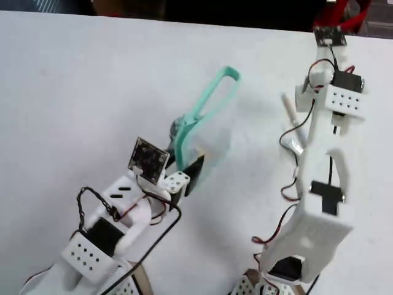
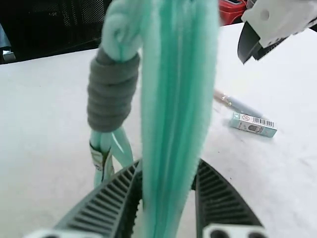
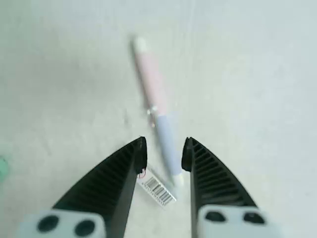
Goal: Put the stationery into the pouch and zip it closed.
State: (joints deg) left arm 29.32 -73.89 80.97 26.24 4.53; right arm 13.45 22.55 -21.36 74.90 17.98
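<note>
Left gripper (image 2: 168,171) nearest the lens: clamped on the teal zip edge of the pouch (image 2: 178,99) and lifting it off the counter (image 1: 92,80). Grey ribbed sleeve (image 2: 113,94) hangs on the zip band just beside the jaws.

High view, left to right:
- Pouch sits centre frame. Its long axis runs lower left to upper right, and the teal rim loops open at the upper-right end. The gripped end is lower left.
- Pen (image 1: 288,109) lies flat right of centre, well apart from the pouch. Its axis is steep, upper left to lower right, with the pale pink end toward the top of the frame.
- Small barcoded box (image 2: 253,125) lies just beside the pen's blue end.
- Right gripper (image 3: 163,148) has its jaws moderately apart and holds nothing. It is poised above the pen's blue half, with the barrel lying between the jaws.

Step, as judged: first pick, nothing loaded yet, zip not started.

Next move calls for a straight descent and a close across the barrel. The closing direction already looks crosswise to it. Pen should then go into the open mouth lengthwise.
</note>
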